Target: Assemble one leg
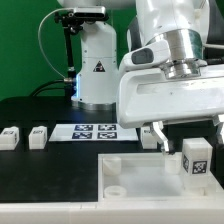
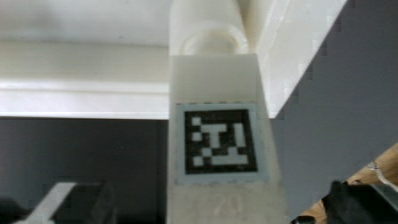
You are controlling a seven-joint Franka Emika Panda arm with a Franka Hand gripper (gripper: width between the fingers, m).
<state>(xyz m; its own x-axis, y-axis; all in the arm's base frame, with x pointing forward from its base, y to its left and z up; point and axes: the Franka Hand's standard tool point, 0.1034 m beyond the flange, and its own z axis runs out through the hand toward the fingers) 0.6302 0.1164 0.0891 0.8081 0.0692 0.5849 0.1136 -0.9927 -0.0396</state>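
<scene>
A white leg (image 1: pixel 196 162) with a black-and-white tag stands upright at the near corner of the large white tray-like part (image 1: pixel 140 178), on the exterior view's right. My gripper (image 1: pixel 188 140) is over it, with one finger on each side. In the wrist view the leg (image 2: pixel 219 120) fills the middle and its far end meets the tray (image 2: pixel 89 70). The dark fingertips (image 2: pixel 361 200) stand apart from the leg on both sides, so my gripper (image 2: pixel 205 212) is open around it and not touching it.
Two more legs (image 1: pixel 10 137) (image 1: pixel 38 135) lie on the black table at the exterior view's left. The marker board (image 1: pixel 95 130) lies in the middle. Another small white part (image 1: pixel 150 133) sits by my left finger. The robot base (image 1: pixel 95 70) stands behind.
</scene>
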